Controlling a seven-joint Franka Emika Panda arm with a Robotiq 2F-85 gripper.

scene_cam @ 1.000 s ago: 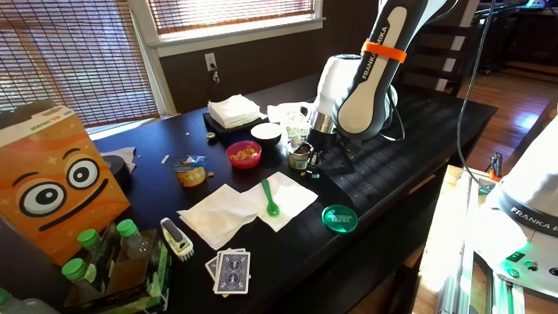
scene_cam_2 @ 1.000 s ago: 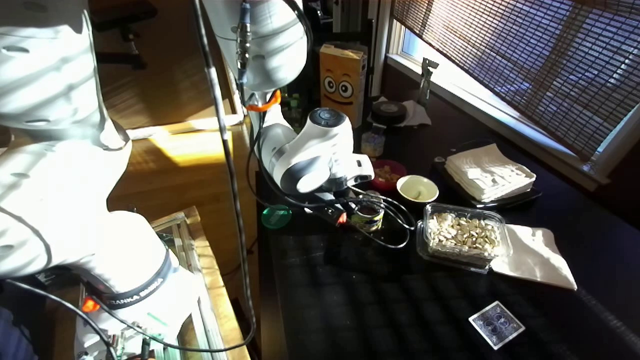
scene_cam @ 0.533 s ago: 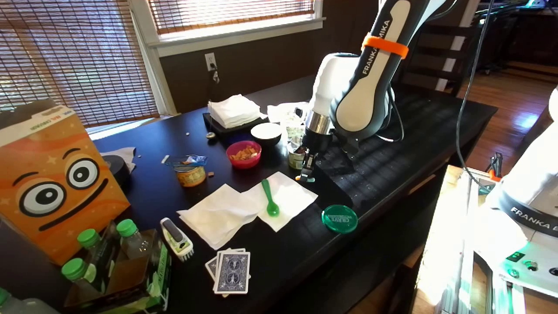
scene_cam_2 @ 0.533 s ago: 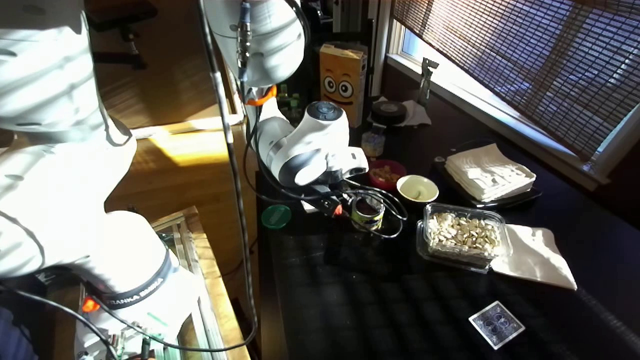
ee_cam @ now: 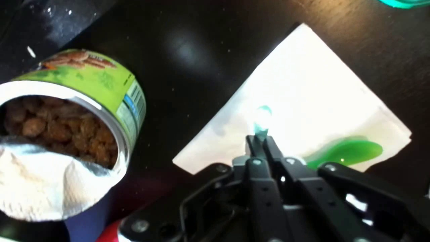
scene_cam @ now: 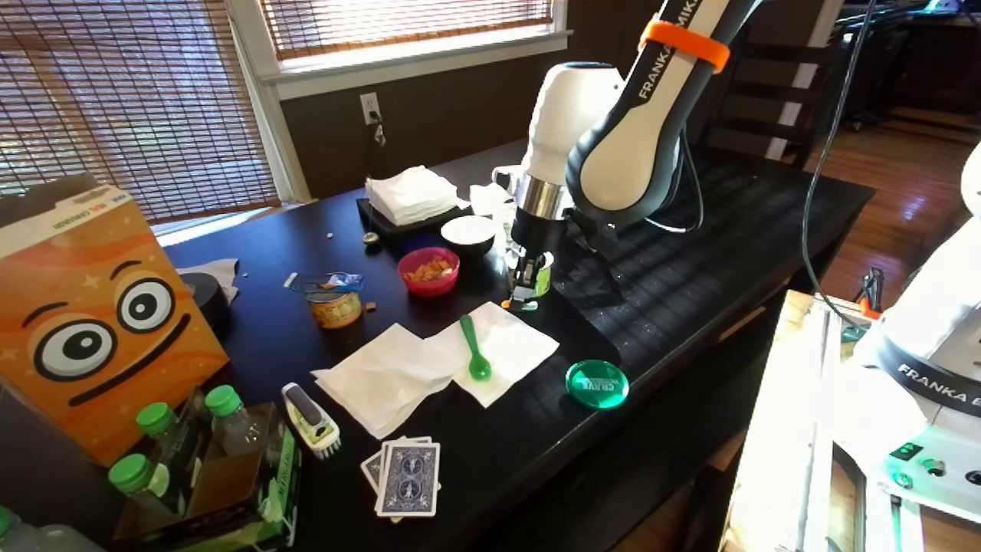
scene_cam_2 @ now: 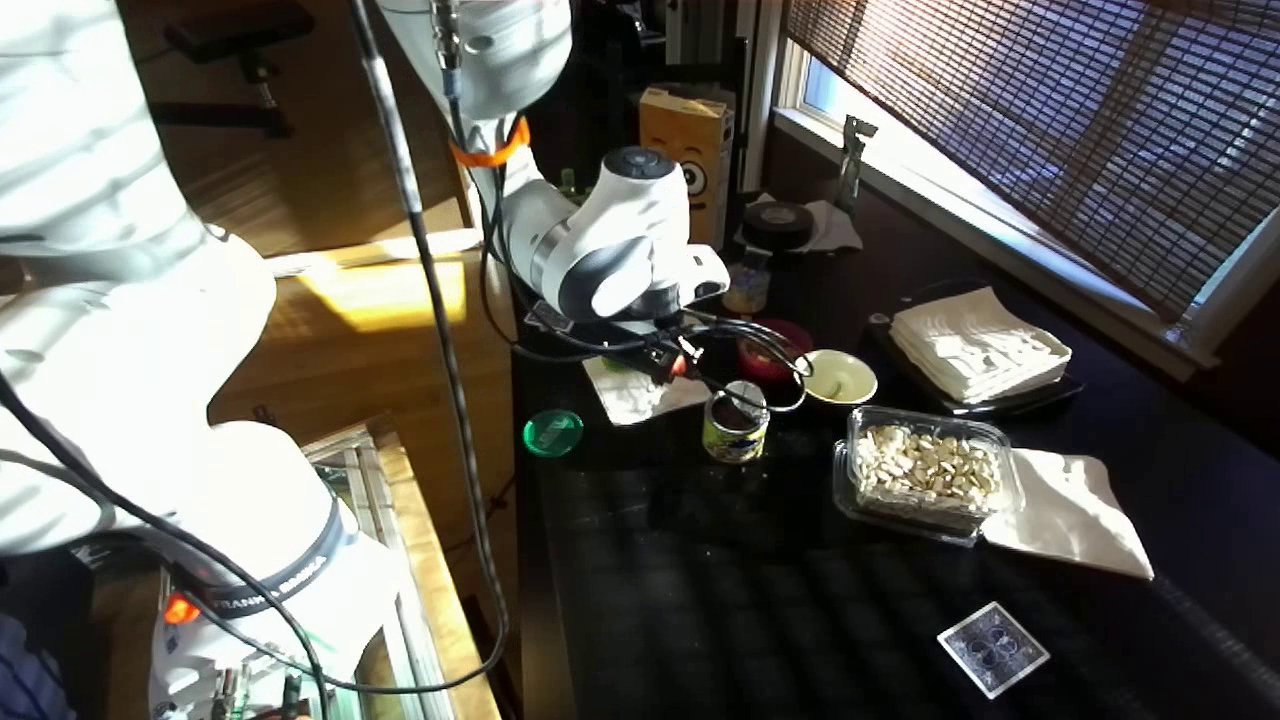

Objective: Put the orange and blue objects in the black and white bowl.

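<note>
My gripper point(scene_cam: 523, 288) is shut on a small orange and blue object point(scene_cam: 524, 306). It holds it close to the white napkin and the nut can. In the wrist view the closed fingertips point(ee_cam: 260, 138) pinch its blue-green end point(ee_cam: 262, 122), which is washed out by glare against the napkin; its orange part does not show clearly there. The black and white bowl, white inside and black outside, shows in both exterior views point(scene_cam: 468, 231) point(scene_cam_2: 836, 378), behind the gripper and apart from it. In an exterior view the arm hides the fingertips.
An opened nut can point(ee_cam: 111, 87) stands close beside the gripper. A pink bowl of crackers point(scene_cam: 429, 277) sits beside the black and white bowl. A clear tub of seeds point(scene_cam_2: 925, 470), a napkin tray point(scene_cam_2: 980, 350), a green spoon point(scene_cam: 475, 353) and a green lid point(scene_cam: 597, 384) lie around.
My gripper has moved from beside the nut can toward the white napkin, carrying the orange and blue object. The can and napkin are now less covered by the arm in an exterior view.
</note>
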